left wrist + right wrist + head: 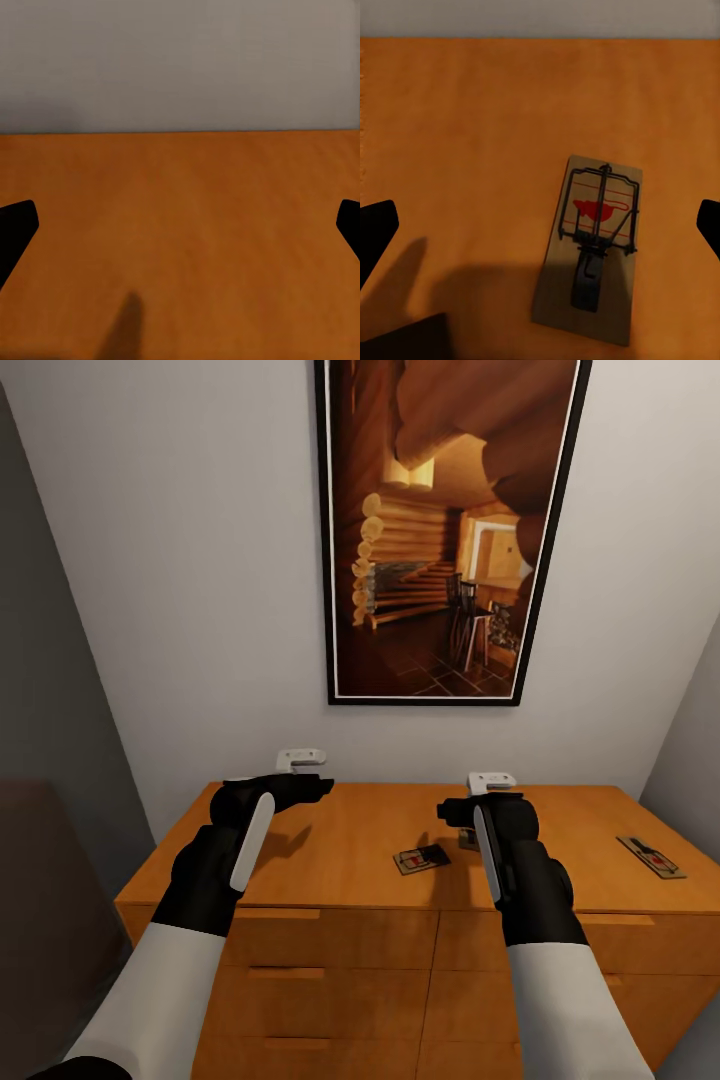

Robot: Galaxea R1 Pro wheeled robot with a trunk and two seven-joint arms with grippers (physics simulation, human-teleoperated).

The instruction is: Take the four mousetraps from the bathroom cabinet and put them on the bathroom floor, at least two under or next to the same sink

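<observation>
Setting, head view: pale wall with a framed log-cabin picture [452,530] above the orange-brown cabinet [330,840].
Mousetraps, head view: one mousetrap [421,858] lies on the cabinet top, just left of the right gripper [490,781]; a second mousetrap [651,856] sits near the cabinet's right edge.
Left gripper [300,759]: over bare cabinet top, farther from both traps.
Left wrist view: jaws spread wide over plain wood.
Right wrist view: jaws wide open; a mousetrap [592,244] lies between and ahead of the fingertips, its long axis roughly along the fingers, slightly slanted. Nothing blocks it.
</observation>
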